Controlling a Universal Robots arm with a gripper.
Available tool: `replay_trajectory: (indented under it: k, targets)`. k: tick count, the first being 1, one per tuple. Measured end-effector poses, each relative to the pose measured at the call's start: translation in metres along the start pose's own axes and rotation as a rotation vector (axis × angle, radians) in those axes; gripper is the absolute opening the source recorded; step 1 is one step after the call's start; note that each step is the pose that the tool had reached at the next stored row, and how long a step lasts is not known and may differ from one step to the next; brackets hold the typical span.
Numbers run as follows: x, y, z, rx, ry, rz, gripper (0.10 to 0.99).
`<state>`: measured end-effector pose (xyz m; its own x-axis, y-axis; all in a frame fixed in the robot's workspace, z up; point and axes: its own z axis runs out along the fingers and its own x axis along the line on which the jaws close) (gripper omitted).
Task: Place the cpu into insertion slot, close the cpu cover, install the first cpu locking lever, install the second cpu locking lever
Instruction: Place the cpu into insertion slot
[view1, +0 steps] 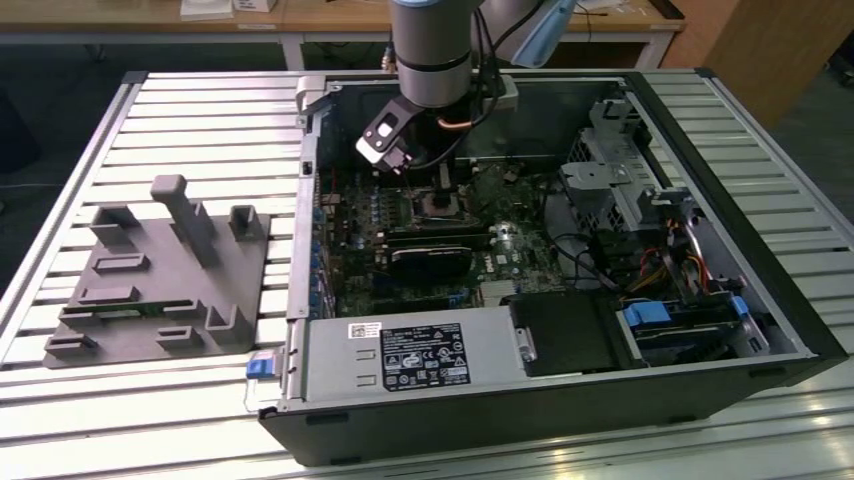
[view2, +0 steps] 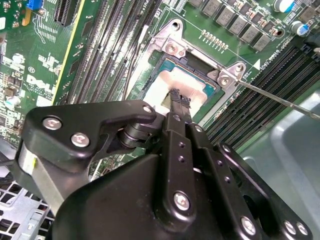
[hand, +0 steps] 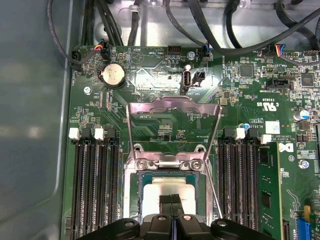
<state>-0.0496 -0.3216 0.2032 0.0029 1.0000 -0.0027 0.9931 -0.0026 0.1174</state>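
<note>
Here, tool (hand: 172, 201) over cpu (hand: 170, 185) inside insertion slot (hand: 132, 190).

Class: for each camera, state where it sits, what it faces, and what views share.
Exterior view: off the arm, looking down into the open computer case; arm and gripper show.
First wrist view: on the arm, facing the raised cpu cover; fingertips show.
Second wrist view: on the arm, facing the insertion slot past the gripper's links.
Both wrist views share the cpu.
</note>
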Motion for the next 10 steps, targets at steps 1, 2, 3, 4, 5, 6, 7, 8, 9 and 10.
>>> replay_trajectory:
  k: [1,2,3,4,5,6,7,8,9,10]
  targets:
    - [-0.0003,0.0,0.0,0.0,0.0026,0.0,0.106]
    - [-0.0007,0.0,0.0001,0.0,0.0059,0.001,0.106]
    - [-0.001,0.0,0.0002,0.0,0.0085,0.001,0.106]
    - [-0.0013,0.0,0.0003,0.0,0.01,0.001,0.106]
    - [-0.0014,0.0,0.0005,0.0,0.011,0.001,0.106]
    - [-0.0016,-0.0001,0.0008,0.0,0.0119,0.002,0.106]
    - [-0.0019,-0.0001,0.0011,0.0,0.0129,0.002,0.106]
    - [-0.0021,-0.0001,0.0015,0.0,0.014,0.002,0.106]
    - [-0.0024,-0.0002,0.0018,0.0,0.0151,0.002,0.106]
    - [-0.0024,-0.0002,0.0019,0.0,0.0154,0.002,0.106]
